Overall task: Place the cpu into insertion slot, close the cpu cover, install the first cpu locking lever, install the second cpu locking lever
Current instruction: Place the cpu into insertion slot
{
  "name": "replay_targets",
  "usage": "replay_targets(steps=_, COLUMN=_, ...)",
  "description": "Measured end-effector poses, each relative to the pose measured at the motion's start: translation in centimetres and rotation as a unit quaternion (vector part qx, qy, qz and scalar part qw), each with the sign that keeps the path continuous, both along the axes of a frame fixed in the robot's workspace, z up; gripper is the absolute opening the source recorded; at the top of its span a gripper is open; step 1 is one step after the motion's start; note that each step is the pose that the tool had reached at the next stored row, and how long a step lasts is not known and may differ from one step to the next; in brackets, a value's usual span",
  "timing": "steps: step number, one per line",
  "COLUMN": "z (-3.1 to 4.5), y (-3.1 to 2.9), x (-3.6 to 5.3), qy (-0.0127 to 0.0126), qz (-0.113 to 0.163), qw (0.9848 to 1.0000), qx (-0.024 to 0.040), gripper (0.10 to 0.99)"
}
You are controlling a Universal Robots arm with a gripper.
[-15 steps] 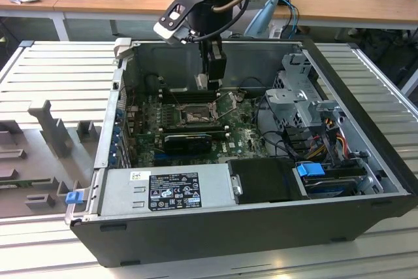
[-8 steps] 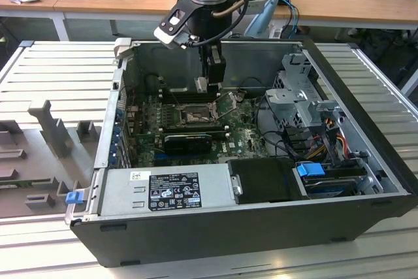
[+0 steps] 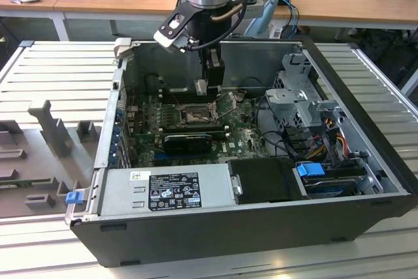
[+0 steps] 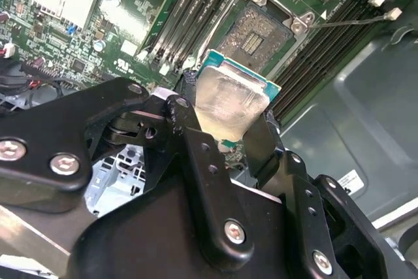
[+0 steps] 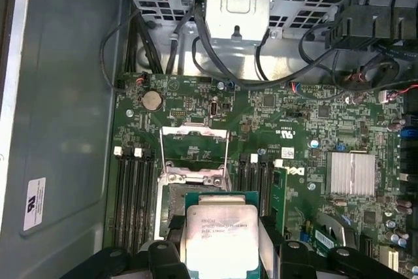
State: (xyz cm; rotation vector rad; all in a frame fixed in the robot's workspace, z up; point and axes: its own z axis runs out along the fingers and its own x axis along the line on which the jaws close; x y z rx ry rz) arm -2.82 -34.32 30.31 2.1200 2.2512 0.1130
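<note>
You had the end effector point(image 4: 227, 108) clenched on the cpu point(image 4: 236, 93) inside the computer case point(image 3: 228, 233), with the chip held clear above the insertion slot point(image 4: 258, 34), not seated. On the exterior view's right of the slot, the cpu cover point(image 3: 228, 102) stood tilted open.

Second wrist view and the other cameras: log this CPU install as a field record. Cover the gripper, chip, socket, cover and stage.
gripper: shut on the cpu, gripping two opposite edges
cpu: held in the air, metal top showing, not seated
insertion slot: empty, pin field exposed
cpu cover: swung open, off the slot
stage: chip carried above the motherboard, inside the computer case; no step finished
</note>
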Motion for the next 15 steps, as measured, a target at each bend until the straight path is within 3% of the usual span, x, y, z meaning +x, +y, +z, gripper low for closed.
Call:
replay_targets(steps=8, z=-1.86, y=0.0, x=-0.08, qy=0.0, qz=-0.016, qw=0.9999, qx=0.0, gripper=0.529)
replay_targets(steps=15, z=-2.5, y=0.0, x=-0.27, qy=0.0, qz=-0.016, qw=0.9999, qx=0.0, gripper=0.529)
